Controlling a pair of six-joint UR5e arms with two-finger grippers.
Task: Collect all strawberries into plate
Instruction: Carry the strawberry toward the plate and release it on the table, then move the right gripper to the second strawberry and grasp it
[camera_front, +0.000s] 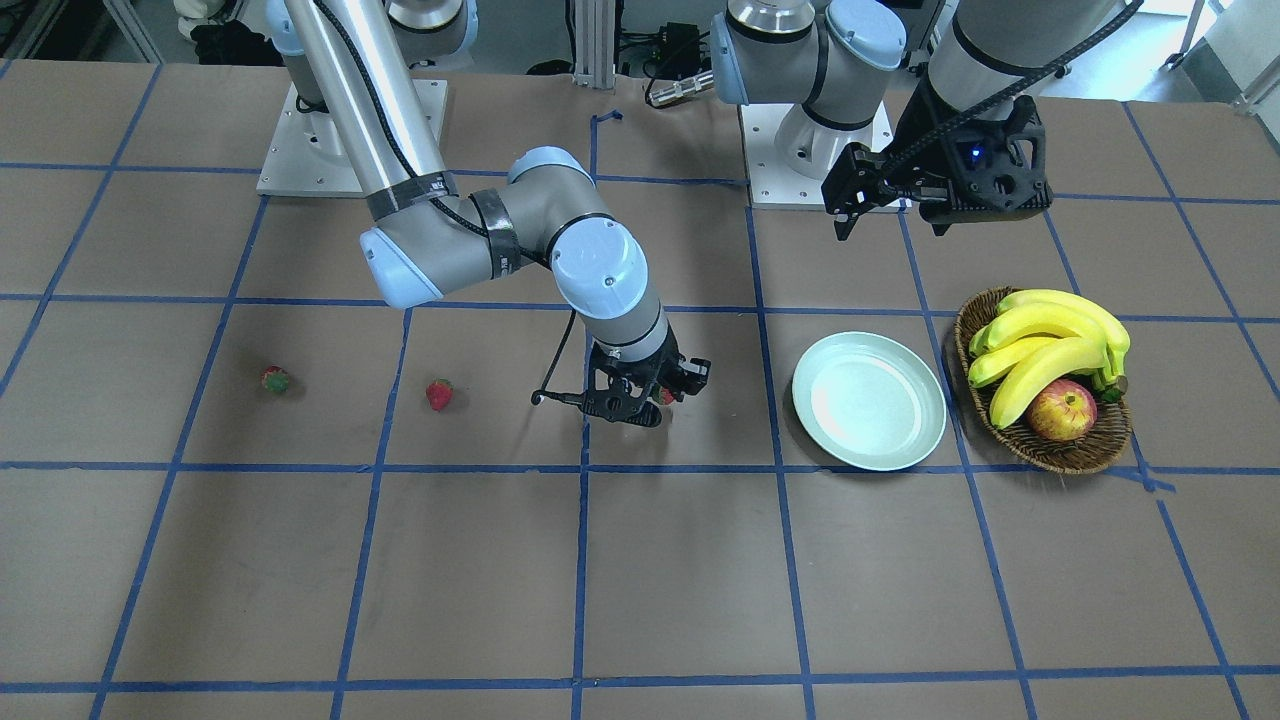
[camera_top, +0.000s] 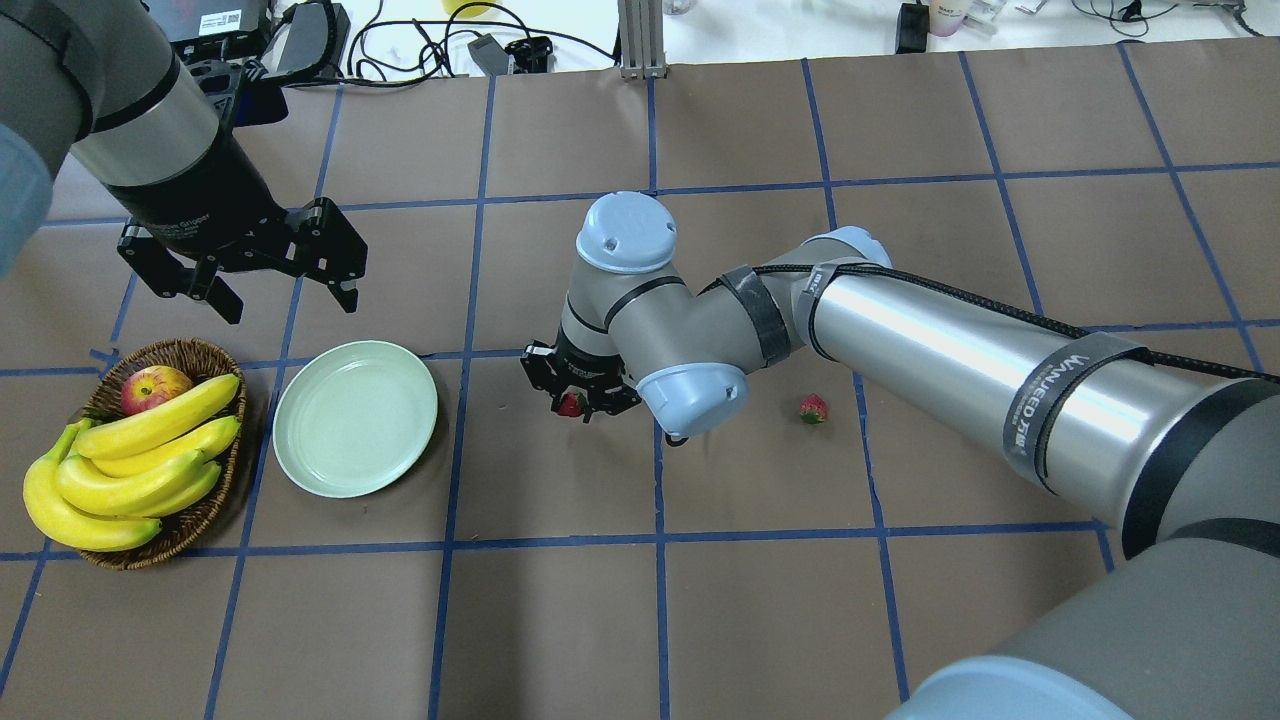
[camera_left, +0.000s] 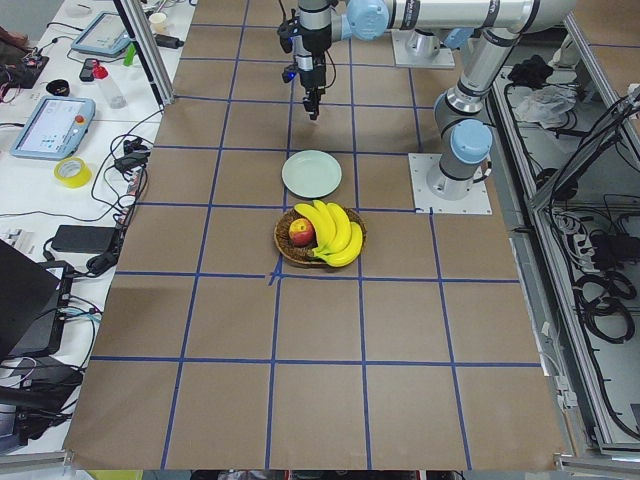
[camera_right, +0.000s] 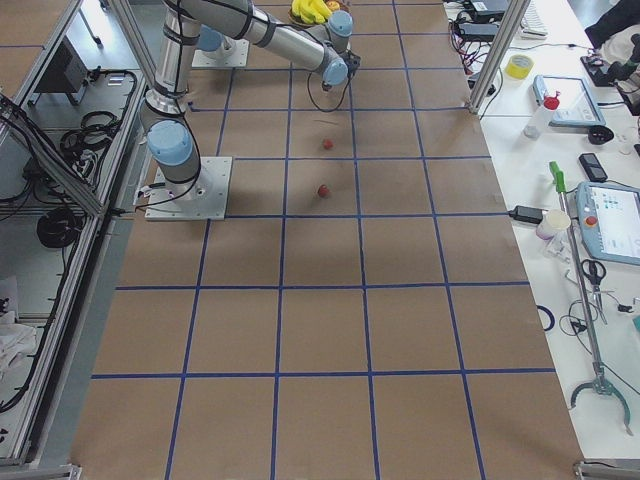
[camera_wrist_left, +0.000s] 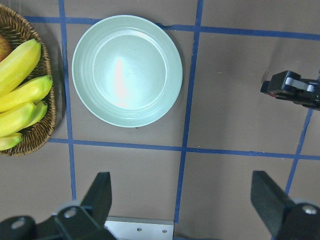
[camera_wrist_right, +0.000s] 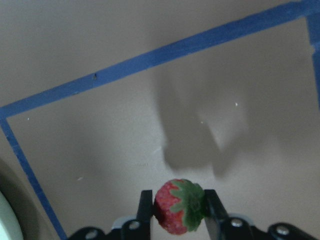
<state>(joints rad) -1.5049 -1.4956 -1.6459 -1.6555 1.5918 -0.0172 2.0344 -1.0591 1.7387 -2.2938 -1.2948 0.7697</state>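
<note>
Gripping a strawberry (camera_wrist_right: 172, 207) by its sides, right hand (camera_top: 578, 400), frame centre; shallow pinch could drop it short of plate (camera_top: 355, 417). Left hand (camera_top: 288, 298) wide, empty.

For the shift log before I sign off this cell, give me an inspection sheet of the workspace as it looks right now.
Surface: table covered in brown paper, with a blue tape grid.
Job's things: plate empty; first strawberry held; second strawberry and third strawberry loose on the table.
Clutter: wicker basket with bananas and an apple, beside the plate.
Grippers: right gripper shut on the first strawberry; left gripper open, raised on the robot's side of the plate.
Cables: black cable strapped along the right arm.
Surroundings: side bench with tablet and tape roll.
</note>
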